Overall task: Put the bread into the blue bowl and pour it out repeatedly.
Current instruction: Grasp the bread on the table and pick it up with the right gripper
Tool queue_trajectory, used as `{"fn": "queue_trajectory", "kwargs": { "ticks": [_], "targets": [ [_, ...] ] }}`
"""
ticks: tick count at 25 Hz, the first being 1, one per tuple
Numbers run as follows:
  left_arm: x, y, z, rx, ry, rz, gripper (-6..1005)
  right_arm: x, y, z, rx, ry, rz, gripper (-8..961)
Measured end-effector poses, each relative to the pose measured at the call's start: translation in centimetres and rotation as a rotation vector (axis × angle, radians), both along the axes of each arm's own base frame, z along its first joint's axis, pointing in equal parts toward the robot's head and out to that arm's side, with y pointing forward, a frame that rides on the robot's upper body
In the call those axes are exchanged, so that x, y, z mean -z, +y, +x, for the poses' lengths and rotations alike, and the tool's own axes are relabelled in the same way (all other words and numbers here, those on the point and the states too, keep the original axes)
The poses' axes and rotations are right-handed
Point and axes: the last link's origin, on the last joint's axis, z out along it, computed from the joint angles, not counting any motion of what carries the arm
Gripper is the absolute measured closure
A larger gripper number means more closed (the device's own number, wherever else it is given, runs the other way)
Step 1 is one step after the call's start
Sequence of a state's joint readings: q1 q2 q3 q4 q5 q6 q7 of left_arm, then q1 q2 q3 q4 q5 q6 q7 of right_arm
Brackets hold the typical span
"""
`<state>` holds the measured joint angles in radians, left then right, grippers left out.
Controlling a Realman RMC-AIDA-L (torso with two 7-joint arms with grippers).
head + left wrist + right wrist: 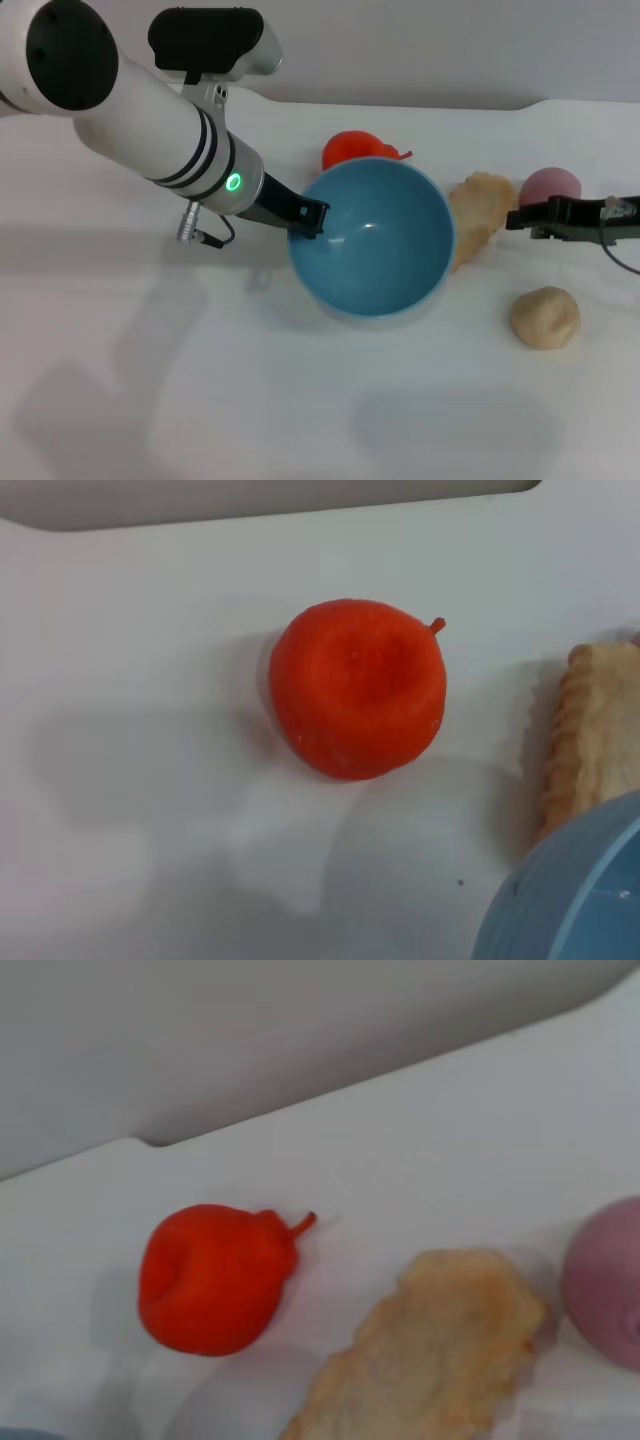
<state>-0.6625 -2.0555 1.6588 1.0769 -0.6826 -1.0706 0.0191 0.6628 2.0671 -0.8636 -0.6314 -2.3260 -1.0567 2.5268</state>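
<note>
The blue bowl (pixel 375 240) is empty and tilted, its opening facing up toward the head camera. My left gripper (pixel 308 216) is shut on the bowl's left rim. The bowl's edge also shows in the left wrist view (pixel 575 895). The bread (pixel 478 215) lies on the table just right of the bowl, rough tan face up. It also shows in the right wrist view (pixel 430 1350), and its ridged side shows in the left wrist view (pixel 600 730). My right gripper (pixel 525 218) sits low at the bread's right end, beside it.
A red-orange fruit with a stem (pixel 352 150) lies behind the bowl and also shows in the left wrist view (pixel 355 685) and the right wrist view (pixel 210 1275). A pink ball (pixel 550 185) sits behind my right gripper. A round beige lump (pixel 546 317) lies at front right.
</note>
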Motion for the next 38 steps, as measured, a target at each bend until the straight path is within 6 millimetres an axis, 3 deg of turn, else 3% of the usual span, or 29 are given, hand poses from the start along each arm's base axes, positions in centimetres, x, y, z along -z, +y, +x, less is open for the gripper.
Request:
{"fn": "queue_trajectory", "kwargs": {
  "ticks": [17,25,38],
  "targets": [
    [-0.5,0.0,-0.4,0.015,0.006,-0.010,999,2.4,0.7,0.9,0.169,0.131,0.147,531],
    [-0.7,0.0,-0.6,0.024,0.003,-0.017,1000,4.2,1.5,0.2,0.164,0.079,0.154,554],
    [-0.6,0.0,-0.7,0.021,0.004,-0.018,999,5.5,2.0,0.1,0.159,0.006,0.184,591]
  ]
}}
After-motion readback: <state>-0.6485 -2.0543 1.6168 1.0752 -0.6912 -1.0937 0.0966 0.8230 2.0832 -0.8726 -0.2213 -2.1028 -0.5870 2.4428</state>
